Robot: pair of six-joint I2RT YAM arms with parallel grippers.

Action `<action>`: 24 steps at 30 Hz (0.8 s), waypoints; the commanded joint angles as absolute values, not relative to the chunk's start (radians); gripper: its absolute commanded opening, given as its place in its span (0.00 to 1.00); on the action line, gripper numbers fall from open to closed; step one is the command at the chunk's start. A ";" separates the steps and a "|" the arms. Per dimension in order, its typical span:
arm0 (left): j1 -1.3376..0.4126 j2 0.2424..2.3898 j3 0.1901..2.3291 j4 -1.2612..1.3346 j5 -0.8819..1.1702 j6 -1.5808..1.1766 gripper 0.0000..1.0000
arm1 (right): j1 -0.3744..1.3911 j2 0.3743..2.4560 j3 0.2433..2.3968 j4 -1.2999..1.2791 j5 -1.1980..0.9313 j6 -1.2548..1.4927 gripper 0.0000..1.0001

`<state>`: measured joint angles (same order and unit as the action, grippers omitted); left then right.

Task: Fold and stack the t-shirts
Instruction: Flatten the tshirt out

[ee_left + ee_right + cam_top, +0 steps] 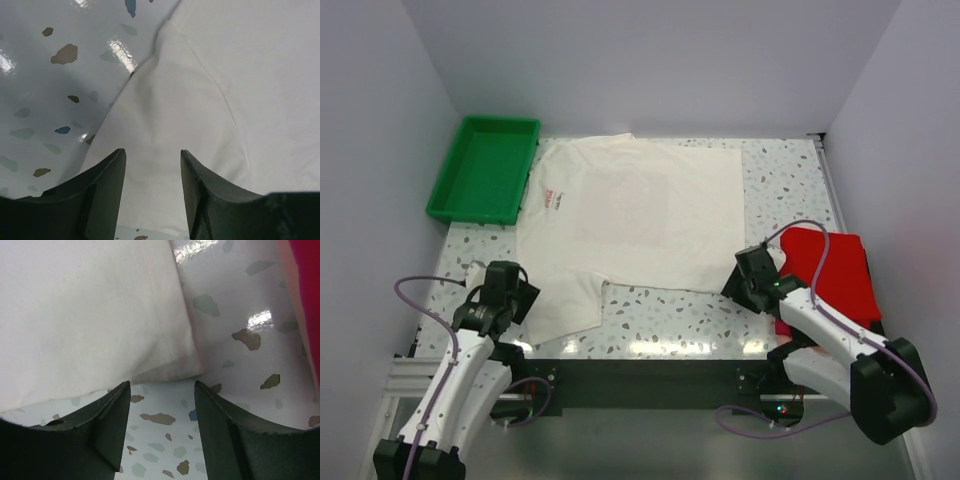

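The off-white t-shirt (640,215) lies spread flat across the middle of the worktop (670,315). Its small red print (552,198) is near the edge that faces the green tray (485,165), and one sleeve (565,305) reaches toward my left side. A heap of red t-shirt cloth (835,270) sits at the worktop's right edge, near the pale shirt and partly hidden under my right arm; how many shirts it holds I cannot tell. My left pincer (152,155) hovers over the sleeve with its fingers (107,185) spread apart, pale cloth showing between them and nothing clamped. My right pincer (162,387) is likewise open, just off the shirt's near right corner (175,360), with bare speckled worktop between its tips. The tray sits at the far left, just beside the shirt's edge.
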<state>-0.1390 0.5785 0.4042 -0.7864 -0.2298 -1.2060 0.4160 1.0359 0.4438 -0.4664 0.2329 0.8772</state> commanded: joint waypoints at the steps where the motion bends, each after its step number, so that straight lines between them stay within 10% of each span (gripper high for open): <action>1: -0.178 0.649 0.446 -0.831 -0.301 -1.259 0.52 | 0.399 1.074 0.437 -0.407 0.204 0.874 0.57; 11: -0.351 0.974 0.479 -0.788 -0.400 -1.341 0.52 | 0.305 1.060 0.434 -0.402 0.167 0.833 0.57; 21: -0.353 0.881 0.468 -0.740 -0.437 -1.278 0.01 | 0.275 1.052 0.456 -0.434 0.198 0.833 0.57; 24: -0.353 0.862 0.477 -0.726 -0.443 -1.243 0.00 | 0.268 1.054 0.460 -0.437 0.210 0.834 0.56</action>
